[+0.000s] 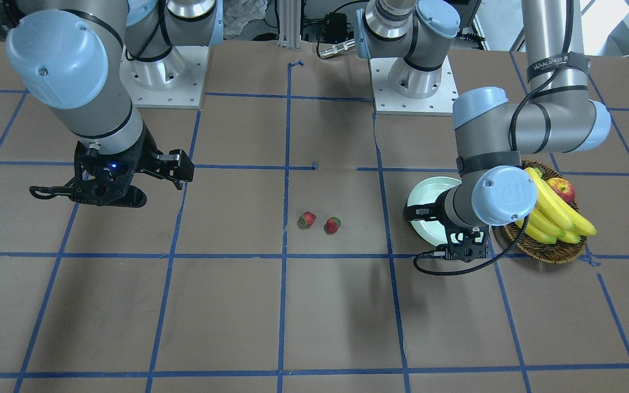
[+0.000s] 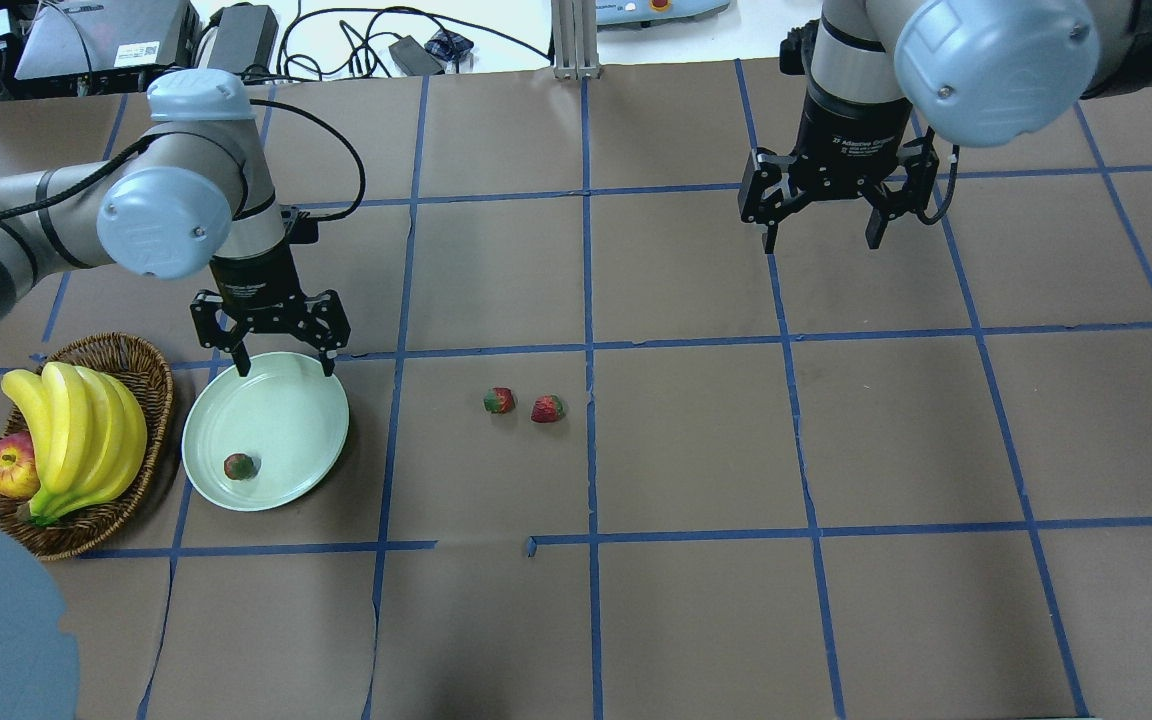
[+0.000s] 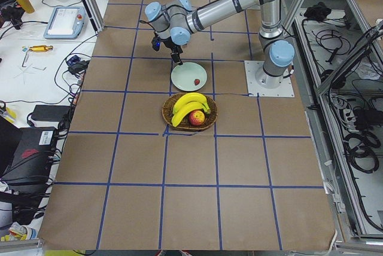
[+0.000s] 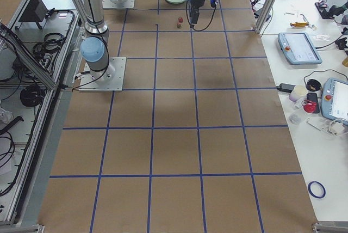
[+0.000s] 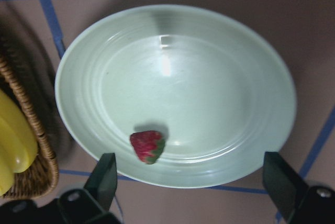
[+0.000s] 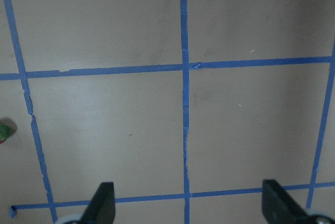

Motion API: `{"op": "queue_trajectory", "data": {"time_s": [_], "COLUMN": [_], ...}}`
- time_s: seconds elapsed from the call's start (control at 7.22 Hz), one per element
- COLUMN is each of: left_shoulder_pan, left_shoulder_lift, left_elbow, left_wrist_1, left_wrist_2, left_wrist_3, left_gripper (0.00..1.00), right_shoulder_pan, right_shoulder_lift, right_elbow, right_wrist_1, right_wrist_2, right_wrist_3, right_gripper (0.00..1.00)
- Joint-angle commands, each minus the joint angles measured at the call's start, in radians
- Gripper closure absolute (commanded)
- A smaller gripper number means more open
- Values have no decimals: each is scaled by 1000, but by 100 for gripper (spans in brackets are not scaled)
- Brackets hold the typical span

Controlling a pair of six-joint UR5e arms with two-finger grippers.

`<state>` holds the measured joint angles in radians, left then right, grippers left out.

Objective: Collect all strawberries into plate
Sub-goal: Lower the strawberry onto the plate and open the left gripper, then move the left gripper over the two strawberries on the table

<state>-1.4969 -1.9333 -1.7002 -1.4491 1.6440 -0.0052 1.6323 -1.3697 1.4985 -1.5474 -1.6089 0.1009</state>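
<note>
Two small red strawberries with green leafy caps (image 2: 499, 401) lie close together but not touching on the brown paper-covered table (image 2: 696, 450), well apart from the round, shallow, pale mint-green plate (image 2: 296, 400). A third strawberry (image 2: 239, 466) rests inside the plate, off-centre.

The left gripper (image 2: 284, 368) hangs over the plate's far rim, jaws spread and empty, so the step in hand looks like fetching the next berry (the one nearer the plate seems the natural pick). To do it well, the gripper should:

- lift clear of the rim before crossing;
- come straight down so the fingers straddle one berry only, without nudging its neighbour (image 2: 547, 409);
- close gently, since a small rounded fruit may roll or squirt out.

On the way back, keep off the brown woven wicker basket (image 2: 136, 360) just beside the plate.

The right gripper (image 2: 822, 243) hovers well away, jaws likewise spread and empty.
</note>
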Motion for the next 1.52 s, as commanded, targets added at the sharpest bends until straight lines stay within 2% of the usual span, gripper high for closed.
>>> {"op": "queue_trajectory", "data": {"time_s": [0.0, 0.28, 0.55, 0.97, 1.11, 1.38], "left_shoulder_pan": [-95, -172, -229, -246, -246, -246], "left_shoulder_lift": [-18, -48, -90, -141, -150, -164], "left_elbow": [7, 5, 4, 2, 4, 5], "left_wrist_1": [56, 81, 81, 88, 90, 159], "left_wrist_2": [-84, -165, -177, -222, -220, -222], "left_wrist_3": [-27, -25, -18, 2, 19, 34], "left_gripper": [0, 0, 3, 10, 22, 66], "right_shoulder_pan": [-2, 0, -2, -2, -2, -2], "right_shoulder_lift": [1, 1, 0, 1, 1, 1], "right_elbow": [2, 32, 45, 52, 52, 52], "right_wrist_1": [0, -16, -22, -20, -20, -20], "right_wrist_2": [1, 3, 1, 3, 1, 1], "right_wrist_3": [-1, -1, 0, -3, -3, -1], "right_gripper": [0, 0, 0, 0, 0, 0]}}
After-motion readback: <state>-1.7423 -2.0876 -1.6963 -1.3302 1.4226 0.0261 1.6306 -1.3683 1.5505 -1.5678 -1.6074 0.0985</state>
